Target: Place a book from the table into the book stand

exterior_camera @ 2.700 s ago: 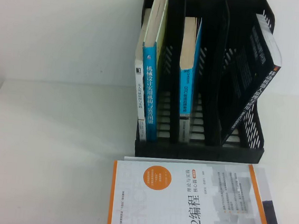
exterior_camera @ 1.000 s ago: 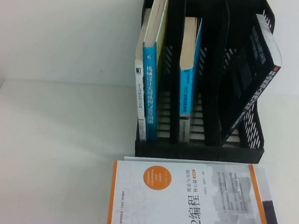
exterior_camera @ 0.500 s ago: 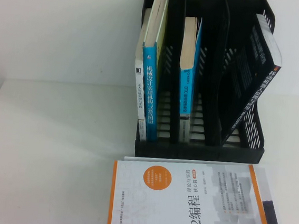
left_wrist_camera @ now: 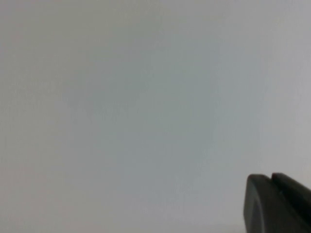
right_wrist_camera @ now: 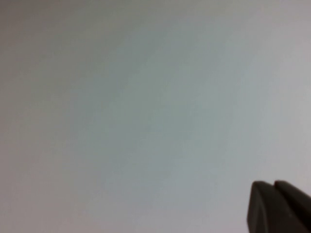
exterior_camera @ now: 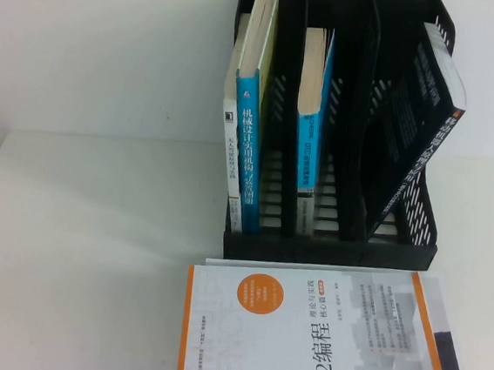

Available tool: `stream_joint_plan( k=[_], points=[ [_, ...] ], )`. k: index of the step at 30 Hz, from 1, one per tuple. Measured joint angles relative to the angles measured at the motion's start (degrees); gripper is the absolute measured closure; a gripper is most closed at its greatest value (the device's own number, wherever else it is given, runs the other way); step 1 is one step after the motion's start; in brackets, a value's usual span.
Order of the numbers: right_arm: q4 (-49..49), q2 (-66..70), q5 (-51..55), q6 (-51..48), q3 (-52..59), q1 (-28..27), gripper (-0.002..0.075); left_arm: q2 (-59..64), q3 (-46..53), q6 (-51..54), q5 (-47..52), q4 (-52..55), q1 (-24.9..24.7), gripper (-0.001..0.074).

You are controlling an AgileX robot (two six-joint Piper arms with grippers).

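Nothing has moved since the earlier frames: books, stand and worktop lie exactly as they did.

From the high view, the black book stand (exterior_camera: 336,124) fills the upper centre and right of the frame on the white worktop (exterior_camera: 83,248). A white book (exterior_camera: 232,122) and a blue-spined book (exterior_camera: 254,107) share its leftmost slot, another blue book (exterior_camera: 311,112) stands in a middle slot, and a dark book (exterior_camera: 419,123) leans tilted in the rightmost one. The white-and-orange book (exterior_camera: 320,336) to be shelved lies flat at the lower centre, just in front of the stand, its lower part cut off by the frame edge. Neither arm shows here.

The left wrist view gives only blank pale surface, with a dark bit of the left pincer (left_wrist_camera: 277,204) in the lower right corner; I cannot tell how it is set.

The right wrist view is the same, with the right pincer (right_wrist_camera: 279,206) in the lower right corner, also impossible to judge.

My judgement: the step is the approach. Grip the flat book by a free edge, tip it upright, and aim for the free space between the middle blue book and the leaning dark one.
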Motion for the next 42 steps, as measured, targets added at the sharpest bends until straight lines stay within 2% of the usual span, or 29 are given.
stream_joint_plan(
  k=[2, 6, 9, 13, 17, 20, 24, 28, 32, 36, 39, 42],
  points=[
    [-2.97, -0.10, 4.58, 0.00, -5.97, 0.00, 0.0729, -0.10, -4.94, 0.00, 1.08, 8.37, 0.00, 0.0738],
    [-7.81, 2.38, 16.52, 1.18, -18.36, 0.00, 0.0729, 1.14, -13.78, 0.00, 6.41, 15.29, 0.00, 0.0738],
    [-9.03, 8.70, 26.55, 1.32, -26.96, 0.00, 0.0729, 6.22, -20.63, 0.00, 13.13, 16.23, 0.00, 0.0738],
    [-9.17, 18.56, 37.14, 1.40, -34.75, 0.00, 0.0729, 17.28, -27.24, -0.59, 27.64, 16.39, 0.00, 0.0738],
    [-8.70, 23.04, 39.09, 1.90, -36.67, 0.00, 0.0729, 27.92, -29.89, -1.68, 41.24, 15.09, 0.00, 0.0738],
    [-5.34, 23.52, 43.41, 2.61, -36.81, 0.00, 0.0729, 32.65, -29.98, -1.81, 45.46, 12.88, 0.00, 0.0738],
    [-2.97, 24.31, 53.84, 2.71, -36.07, 0.00, 0.0729, 35.14, -29.98, -1.91, 46.23, 4.26, 0.00, 0.0738],
    [-2.56, 24.58, 59.91, 0.95, -32.19, 1.49, 0.0729, 38.27, -29.98, 0.31, 46.44, -6.22, 0.00, 0.0738],
    [-4.23, 26.58, 65.07, -3.84, -31.54, 5.77, 0.0729, 42.98, -29.98, 16.84, 48.56, -22.07, 0.00, 0.0738],
    [-12.91, 33.04, 69.99, -3.97, -31.54, 11.08, 0.0729, 47.98, -29.98, 35.46, 53.20, -39.17, 0.00, 0.0738],
    [-17.45, 40.01, 72.80, -0.95, -32.13, 15.24, 0.0729, 53.13, -30.01, 45.36, 56.20, -49.45, 0.00, 0.0738],
    [-18.22, 46.81, 76.82, 0.04, -35.52, 18.55, 0.0729, 58.38, -30.11, 49.93, 59.06, -54.32, 0.00, 0.0738]
  ],
)
